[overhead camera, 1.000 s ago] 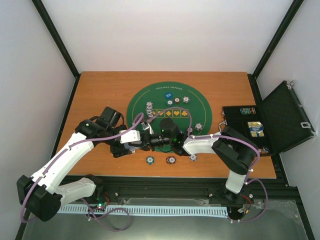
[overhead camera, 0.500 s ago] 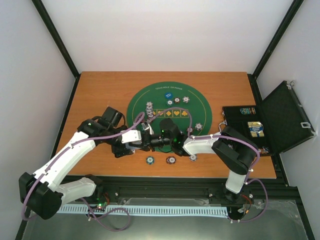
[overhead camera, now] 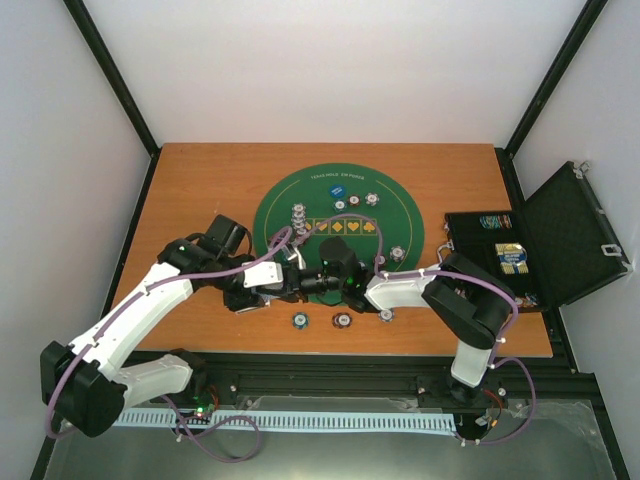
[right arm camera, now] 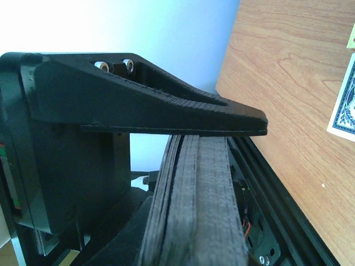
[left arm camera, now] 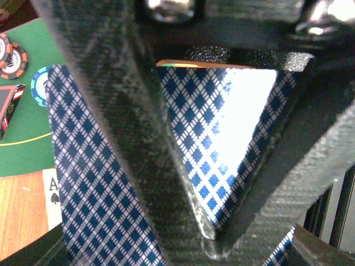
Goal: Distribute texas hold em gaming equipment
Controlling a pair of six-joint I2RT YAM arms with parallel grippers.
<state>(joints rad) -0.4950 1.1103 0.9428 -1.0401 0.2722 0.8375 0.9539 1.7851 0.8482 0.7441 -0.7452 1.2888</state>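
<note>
The overhead view hides what your wrist cameras show: right gripper [right arm camera: 244, 136] clamped on playing cards [left arm camera: 211, 138], left gripper [left arm camera: 213, 241] partly open, with cards between its fingers.

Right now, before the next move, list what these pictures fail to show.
Left wrist view: a finger of the right gripper covers much of the diamond-backed card. That card hides most of the ace of spades.
Right wrist view: the faces of the cards the right gripper pinches are hidden. The lone card is cut off by the right edge.
Top view: the wrists hide both sets of fingertips. The black case contents are too small.
</note>
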